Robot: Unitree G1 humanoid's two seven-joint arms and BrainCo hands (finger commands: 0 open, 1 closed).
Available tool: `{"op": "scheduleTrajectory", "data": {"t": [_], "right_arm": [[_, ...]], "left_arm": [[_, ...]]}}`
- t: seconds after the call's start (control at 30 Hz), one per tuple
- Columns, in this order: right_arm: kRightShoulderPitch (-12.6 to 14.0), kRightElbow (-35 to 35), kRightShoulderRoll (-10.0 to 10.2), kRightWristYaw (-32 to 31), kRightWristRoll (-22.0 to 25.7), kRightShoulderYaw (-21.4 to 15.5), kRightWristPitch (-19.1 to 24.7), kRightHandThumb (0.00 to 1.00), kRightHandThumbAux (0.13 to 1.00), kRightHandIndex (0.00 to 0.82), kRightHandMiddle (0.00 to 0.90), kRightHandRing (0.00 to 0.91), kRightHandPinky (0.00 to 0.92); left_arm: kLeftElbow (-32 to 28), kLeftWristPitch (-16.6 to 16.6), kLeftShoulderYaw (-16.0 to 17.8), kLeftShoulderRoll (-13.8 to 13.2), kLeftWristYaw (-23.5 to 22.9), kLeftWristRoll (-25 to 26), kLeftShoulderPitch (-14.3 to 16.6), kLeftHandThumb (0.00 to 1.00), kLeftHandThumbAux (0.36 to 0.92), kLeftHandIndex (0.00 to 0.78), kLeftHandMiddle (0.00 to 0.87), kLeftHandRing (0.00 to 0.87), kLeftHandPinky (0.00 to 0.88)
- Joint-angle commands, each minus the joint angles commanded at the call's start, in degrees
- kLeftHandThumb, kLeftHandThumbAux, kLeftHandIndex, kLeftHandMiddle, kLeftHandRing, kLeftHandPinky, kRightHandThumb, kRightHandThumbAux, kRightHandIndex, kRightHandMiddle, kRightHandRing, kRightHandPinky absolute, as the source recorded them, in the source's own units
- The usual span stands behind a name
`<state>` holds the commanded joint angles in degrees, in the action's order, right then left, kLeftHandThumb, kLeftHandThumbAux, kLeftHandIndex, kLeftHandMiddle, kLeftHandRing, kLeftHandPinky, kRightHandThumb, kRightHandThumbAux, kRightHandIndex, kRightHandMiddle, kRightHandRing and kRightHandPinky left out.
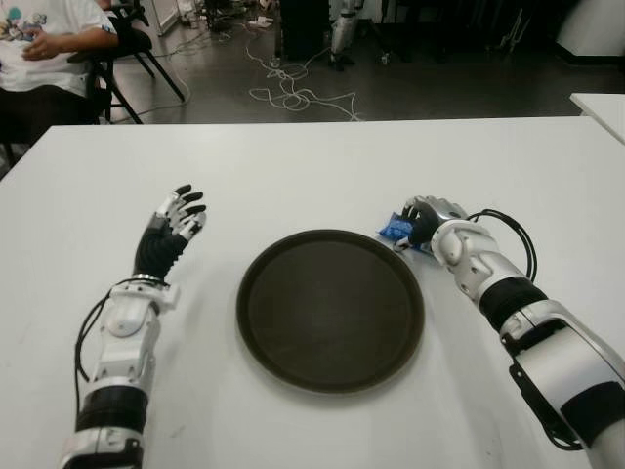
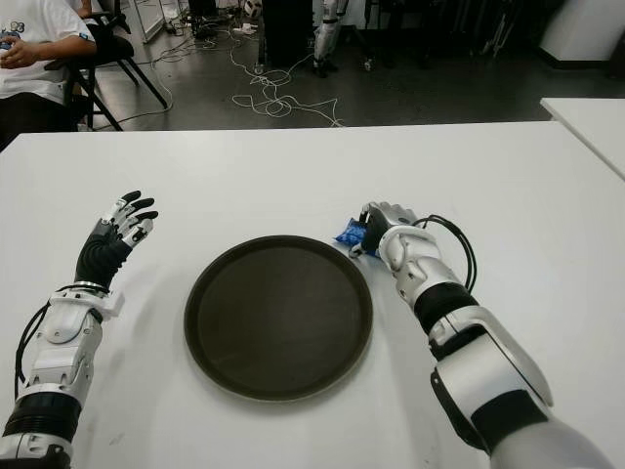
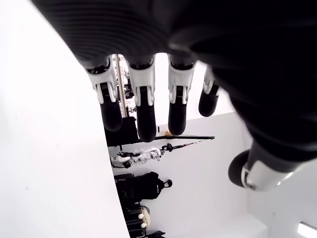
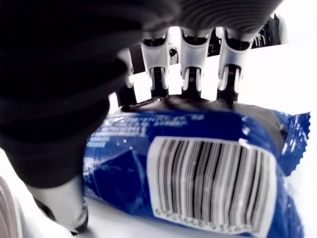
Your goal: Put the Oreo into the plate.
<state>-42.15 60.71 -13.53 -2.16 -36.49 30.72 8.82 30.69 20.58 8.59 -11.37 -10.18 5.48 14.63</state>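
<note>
**Workroom behind a white table**

A white table [image 1: 312, 166] fills the foreground. Beyond it, a dark grey floor [image 1: 420, 93] is crossed by loose white cables [image 1: 293, 96]. A seated person [image 1: 44, 49] is seen at far left, and another white table [image 1: 601, 107] at far right.

Right hand [image 1: 422, 220], forearm extended forward near the table's [image 1: 293, 166] right side, fingers curled but not yet closed in a grasp. Left hand [image 1: 174, 227] near the left edge, fingers extended, holding nothing.

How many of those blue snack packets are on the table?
1. The single blue Oreo packet sits just off the dark plate's far right rim, with the right hand still open around it. No other shows, though the hand could hide something small.
</note>
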Motion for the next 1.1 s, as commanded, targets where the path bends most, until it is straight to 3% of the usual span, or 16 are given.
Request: {"op": "scheduleTrajectory", "data": {"t": [0.73, 1.1], "right_arm": [[1.1, -2.2, -0.2, 0.6, 1.0, -1.3, -0.4, 0.051, 0.924, 0.487, 0.682, 0.689, 0.672], [1.5, -3.7, -0.2, 1.1, 1.2, -2.1, -0.2, 0.052, 0.933, 0.424, 0.683, 0.698, 0.673]], "left_arm": [[-0.7, -0.3, 0.0, 0.4, 0.5, -0.1, -0.2, 0.226, 0.566, 0.081, 0.175, 0.165, 0.154], [-0.6, -0.2, -0.1, 0.1, 0.2, 0.0, -0.2, 0.232, 0.575, 0.083, 0.176, 0.164, 0.153]]}}
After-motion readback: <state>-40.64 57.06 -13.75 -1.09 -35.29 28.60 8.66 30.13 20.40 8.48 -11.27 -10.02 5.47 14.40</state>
